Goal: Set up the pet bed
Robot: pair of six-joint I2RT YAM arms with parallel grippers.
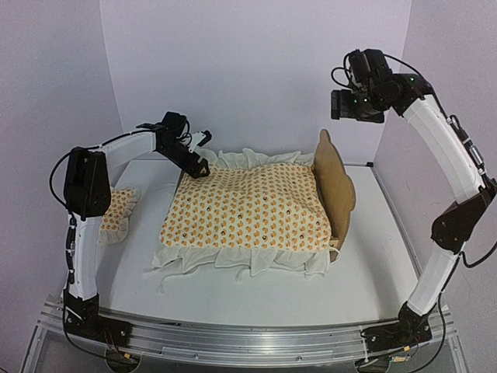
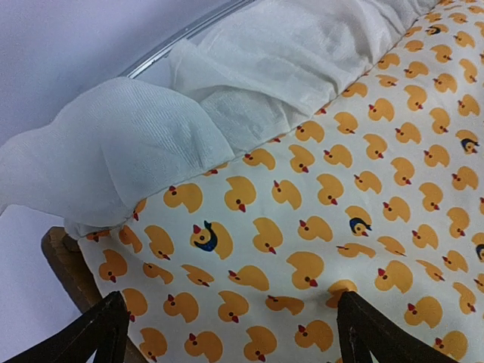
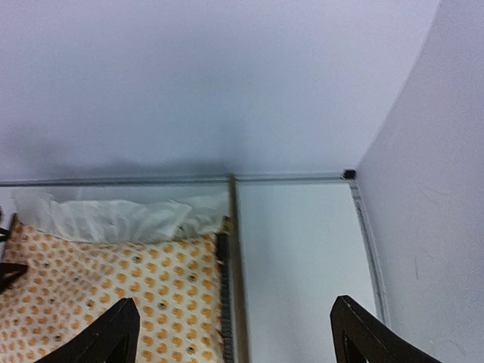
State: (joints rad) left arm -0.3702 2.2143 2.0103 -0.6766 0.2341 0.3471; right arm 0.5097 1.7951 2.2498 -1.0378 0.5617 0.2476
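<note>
The pet bed stands mid-table, its light-wood headboard [image 1: 337, 185] upright on the right. Cream duck-print bedding [image 1: 247, 208] with a white ruffle covers it. The matching pillow [image 1: 118, 211] lies on the table to the left, partly behind my left arm. My left gripper [image 1: 197, 161] hovers open over the bed's far-left corner; its wrist view shows the bedding [image 2: 318, 189], the ruffle [image 2: 151, 144] and a wooden frame corner [image 2: 66, 261] under the spread fingers [image 2: 102, 333]. My right gripper [image 1: 340, 106] hangs open high above the headboard [image 3: 234, 257], holding nothing.
White walls close the table at the back and both sides. The back-right corner [image 3: 346, 175] lies just beyond the headboard. Thin white ties [image 1: 161, 273] trail from the ruffle onto the table in front of the bed.
</note>
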